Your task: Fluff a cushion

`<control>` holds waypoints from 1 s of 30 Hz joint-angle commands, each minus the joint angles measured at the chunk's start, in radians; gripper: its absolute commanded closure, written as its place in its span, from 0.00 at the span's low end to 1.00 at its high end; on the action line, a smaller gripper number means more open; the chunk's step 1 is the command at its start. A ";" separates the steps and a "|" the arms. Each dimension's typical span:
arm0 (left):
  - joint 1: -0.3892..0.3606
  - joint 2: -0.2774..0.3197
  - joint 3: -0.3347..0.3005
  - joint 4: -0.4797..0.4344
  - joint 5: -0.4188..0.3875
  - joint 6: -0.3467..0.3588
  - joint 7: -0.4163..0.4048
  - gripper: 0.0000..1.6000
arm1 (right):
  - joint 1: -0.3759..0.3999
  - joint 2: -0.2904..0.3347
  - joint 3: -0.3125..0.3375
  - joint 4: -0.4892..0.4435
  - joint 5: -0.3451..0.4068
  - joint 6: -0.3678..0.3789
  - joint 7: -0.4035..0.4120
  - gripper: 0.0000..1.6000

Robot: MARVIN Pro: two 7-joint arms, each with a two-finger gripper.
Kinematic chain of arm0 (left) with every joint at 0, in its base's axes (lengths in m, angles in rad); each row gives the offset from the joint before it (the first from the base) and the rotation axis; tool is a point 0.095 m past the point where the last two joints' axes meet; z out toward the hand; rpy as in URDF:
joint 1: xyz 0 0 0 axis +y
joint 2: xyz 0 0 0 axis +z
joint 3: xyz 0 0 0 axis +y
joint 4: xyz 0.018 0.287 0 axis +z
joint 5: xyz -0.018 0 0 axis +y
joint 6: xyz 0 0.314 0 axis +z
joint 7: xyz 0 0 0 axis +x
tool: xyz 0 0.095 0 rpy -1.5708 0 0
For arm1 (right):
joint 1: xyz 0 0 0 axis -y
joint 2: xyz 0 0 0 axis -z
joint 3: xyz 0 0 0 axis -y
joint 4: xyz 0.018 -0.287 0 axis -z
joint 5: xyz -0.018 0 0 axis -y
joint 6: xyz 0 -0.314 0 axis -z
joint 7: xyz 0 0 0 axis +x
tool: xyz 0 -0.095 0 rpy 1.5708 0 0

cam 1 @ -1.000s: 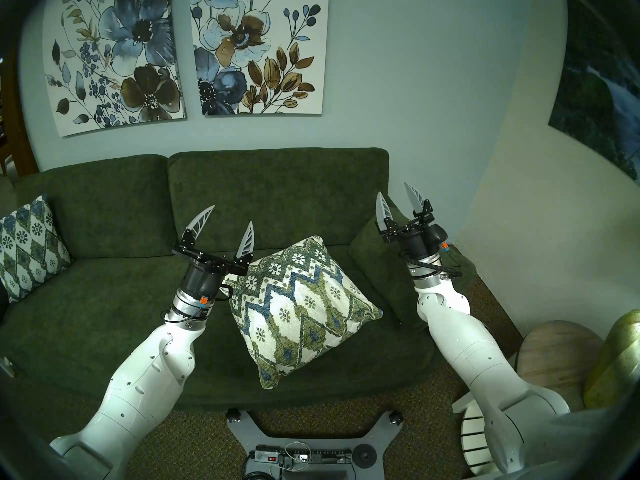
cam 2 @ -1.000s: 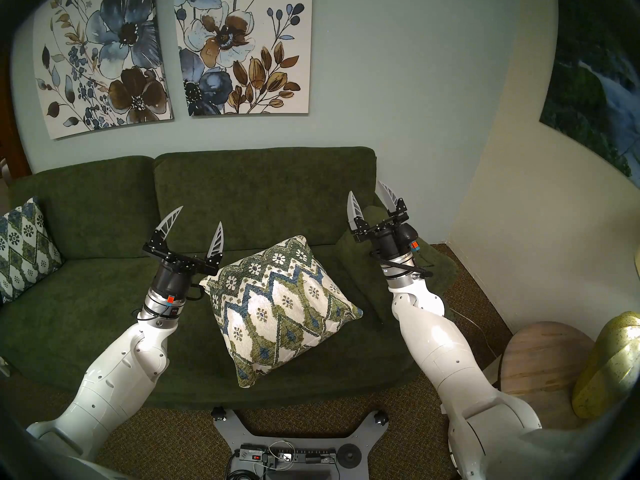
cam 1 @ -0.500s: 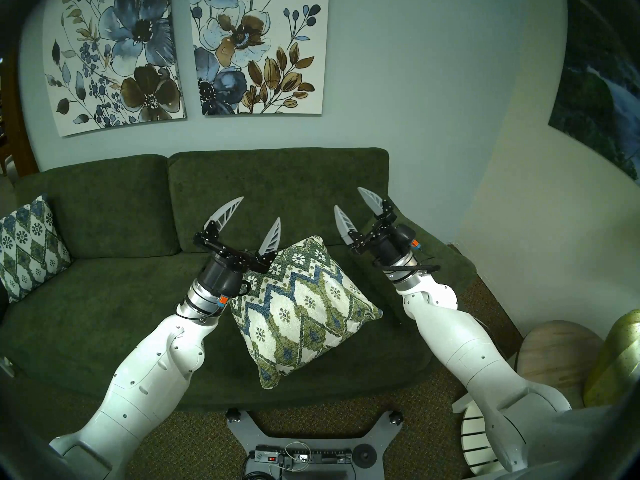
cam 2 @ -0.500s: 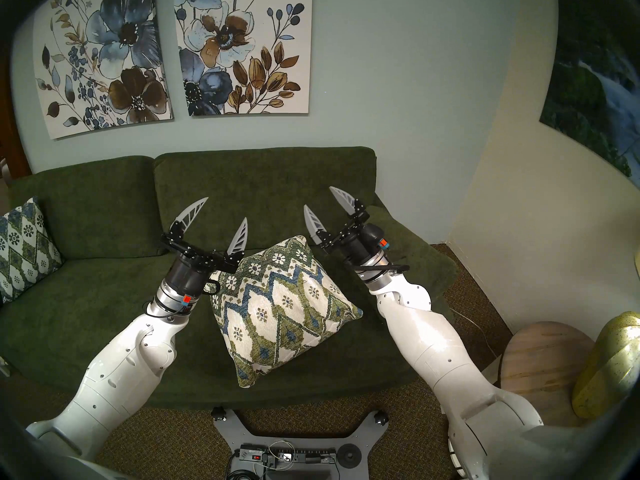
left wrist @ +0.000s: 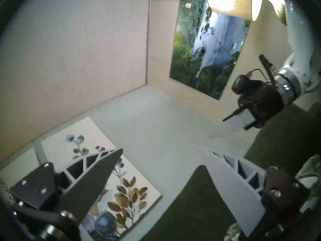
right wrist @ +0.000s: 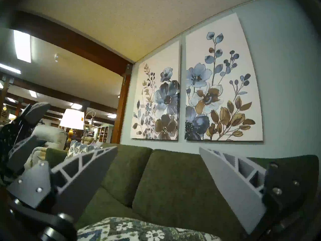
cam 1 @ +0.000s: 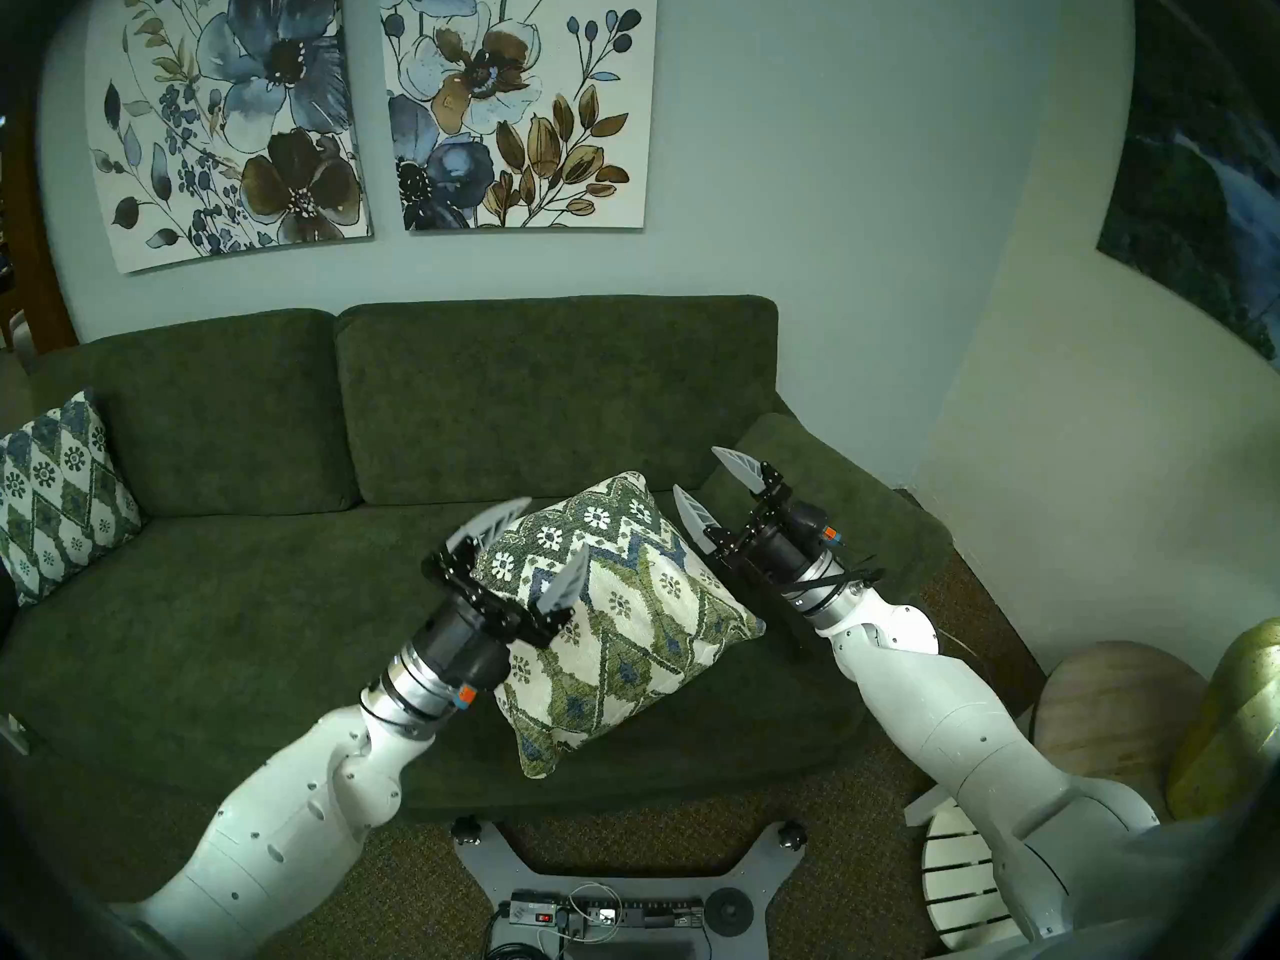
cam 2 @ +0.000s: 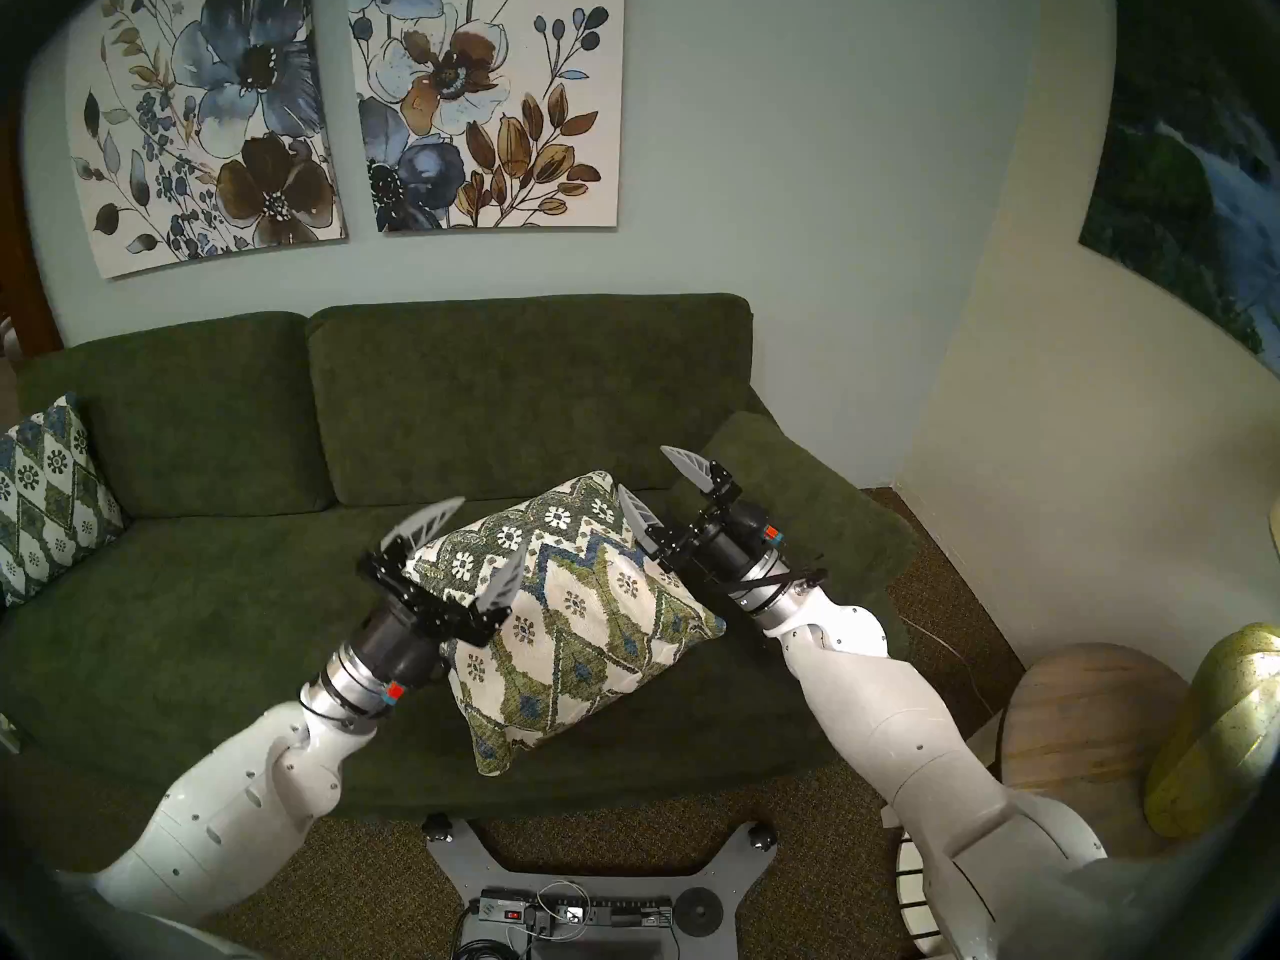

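Observation:
The cushion (cam 1: pixel 644 619), cream with green and blue zigzags, lies flat and turned like a diamond on the green sofa (cam 1: pixel 208 591); it also shows in the other head view (cam 2: pixel 589 619). My left gripper (cam 1: pixel 557 524) (cam 2: pixel 494 523) is open over the cushion's left corner, one finger past the corner and one above the top face. I cannot tell if it touches. In the left wrist view (left wrist: pixel 163 150) only wall, part of a flower painting and sofa lie between the fingers. My right gripper (cam 1: pixel 694 468) (cam 2: pixel 641 467) is open and empty at the cushion's upper right edge. The cushion (right wrist: pixel 139 230) lies just below it (right wrist: pixel 158 147).
A bluer diamond-pattern pillow (cam 1: pixel 59 494) leans at the sofa's left end. The sofa's right armrest (cam 1: pixel 831 467) is just behind my right gripper. A round wooden side table (cam 1: pixel 1108 716) and a gold lamp base (cam 1: pixel 1240 716) stand at the right. My base with a power strip (cam 1: pixel 623 889) is in front.
Both arms have come down and inward toward the cushion. The left gripper moved from left of it to over its left corner; the right came from above the armrest. The cushion has not moved.

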 commanded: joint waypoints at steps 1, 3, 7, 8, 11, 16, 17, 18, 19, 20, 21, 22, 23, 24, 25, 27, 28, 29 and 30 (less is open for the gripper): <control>0.083 -0.068 0.074 0.080 -0.018 0.006 0.002 0.00 | 0.000 -0.003 -0.024 0.028 -0.016 0.009 0.020 0.00; 0.083 -0.080 0.084 0.118 -0.023 0.004 0.011 0.00 | 0.000 -0.009 -0.030 0.055 -0.018 0.004 0.031 0.00; 0.066 -0.084 0.082 0.180 -0.024 -0.014 0.045 0.00 | 0.016 -0.006 -0.044 0.113 -0.006 0.001 0.089 0.00; 0.064 -0.080 0.080 0.186 -0.019 -0.015 0.052 0.00 | 0.019 -0.006 -0.048 0.134 -0.006 -0.008 0.112 0.00; 0.068 -0.071 0.076 0.183 -0.019 -0.011 0.055 0.00 | 0.021 -0.011 -0.044 0.188 0.012 -0.028 0.153 0.00; 0.089 -0.059 0.071 0.181 0.000 0.009 0.061 0.00 | 0.039 0.001 -0.053 0.271 0.039 -0.048 0.188 0.00; 0.092 -0.058 0.068 0.181 -0.001 0.010 0.062 0.00 | 0.042 0.005 -0.058 0.281 0.039 -0.049 0.186 0.00; 0.095 -0.056 0.066 0.179 -0.005 0.013 0.058 0.00 | 0.047 0.009 -0.063 0.298 0.037 -0.046 0.192 0.00; 0.098 -0.055 0.064 0.175 -0.008 0.018 0.054 0.00 | 0.050 0.015 -0.078 0.307 0.038 -0.050 0.176 0.00; 0.099 -0.055 0.064 0.178 -0.013 0.014 0.051 0.00 | 0.055 0.015 -0.084 0.330 0.037 -0.050 0.175 0.00; 0.100 -0.056 0.065 0.184 -0.015 0.013 0.051 0.00 | 0.061 0.011 -0.085 0.353 0.043 -0.056 0.183 0.00; 0.100 -0.063 0.070 0.198 -0.025 0.010 0.042 0.00 | 0.063 0.015 -0.103 0.365 0.041 -0.054 0.162 0.00; 0.098 -0.069 0.075 0.211 -0.023 0.009 0.043 0.00 | 0.066 0.010 -0.104 0.384 0.042 -0.056 0.173 0.00; 0.101 -0.075 0.082 0.218 -0.019 0.013 0.038 0.00 | 0.066 0.002 -0.112 0.406 0.039 -0.054 0.173 0.00; 0.104 -0.082 0.087 0.223 -0.014 0.018 0.040 0.00 | 0.061 0.001 -0.125 0.411 0.029 -0.056 0.152 0.00; 0.103 -0.096 0.098 0.244 -0.011 0.021 0.042 0.00 | 0.055 -0.017 -0.140 0.447 0.018 -0.062 0.152 0.00; 0.104 -0.100 0.102 0.250 -0.013 0.021 0.045 0.00 | 0.050 -0.024 -0.149 0.463 0.017 -0.066 0.144 0.00; 0.105 -0.103 0.106 0.255 -0.011 0.023 0.046 0.00 | 0.047 -0.028 -0.155 0.473 0.015 -0.072 0.139 0.00; 0.104 -0.108 0.111 0.264 -0.012 0.022 0.047 0.00 | 0.045 -0.030 -0.161 0.484 0.018 -0.076 0.142 0.00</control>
